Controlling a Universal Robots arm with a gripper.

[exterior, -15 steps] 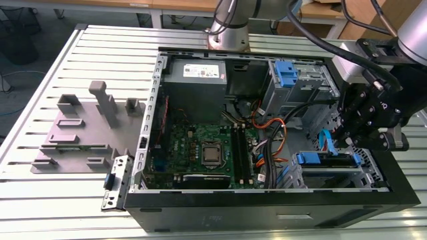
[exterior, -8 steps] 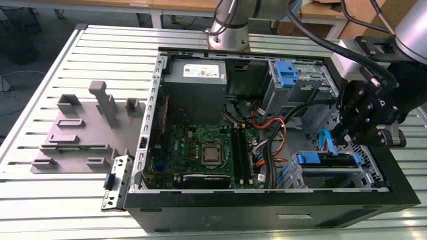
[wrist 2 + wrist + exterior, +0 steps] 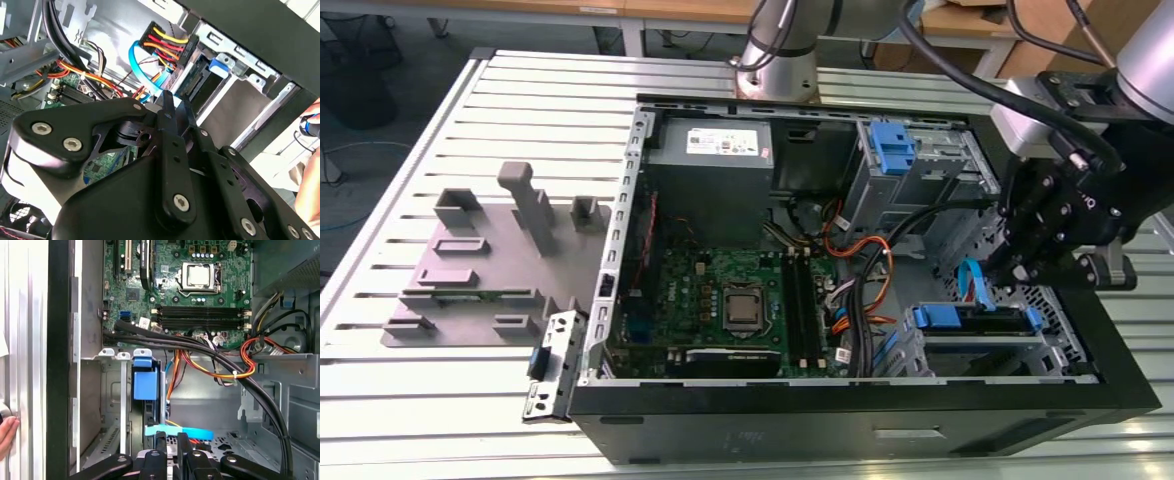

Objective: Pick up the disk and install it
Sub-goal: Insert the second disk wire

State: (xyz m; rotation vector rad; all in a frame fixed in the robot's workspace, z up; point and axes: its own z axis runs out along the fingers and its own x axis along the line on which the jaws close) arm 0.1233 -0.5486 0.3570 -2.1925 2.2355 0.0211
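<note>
The disk (image 3: 971, 320) lies in the lower drive bay at the front right corner of the open computer case (image 3: 854, 425), its blue rails showing. In the first wrist view the disk (image 3: 146, 382) stands edge-on in the bay, and in the second wrist view the disk (image 3: 199, 76) sits behind a blue tab. My gripper (image 3: 1011, 272) hangs just above and beside the bay, holding nothing. Its fingers stand close together in both wrist views, at gripper (image 3: 171, 440) and gripper (image 3: 176, 106), next to a blue flat cable (image 3: 181, 432).
Black and orange cable bundles (image 3: 220, 360) cross the case between the motherboard (image 3: 720, 300) and the bay. A grey power supply (image 3: 710, 150) and a blue bracket (image 3: 890, 148) sit at the back. A grey fixture (image 3: 480, 270) lies on the slatted table. A person's hand (image 3: 6, 434) rests beside the case.
</note>
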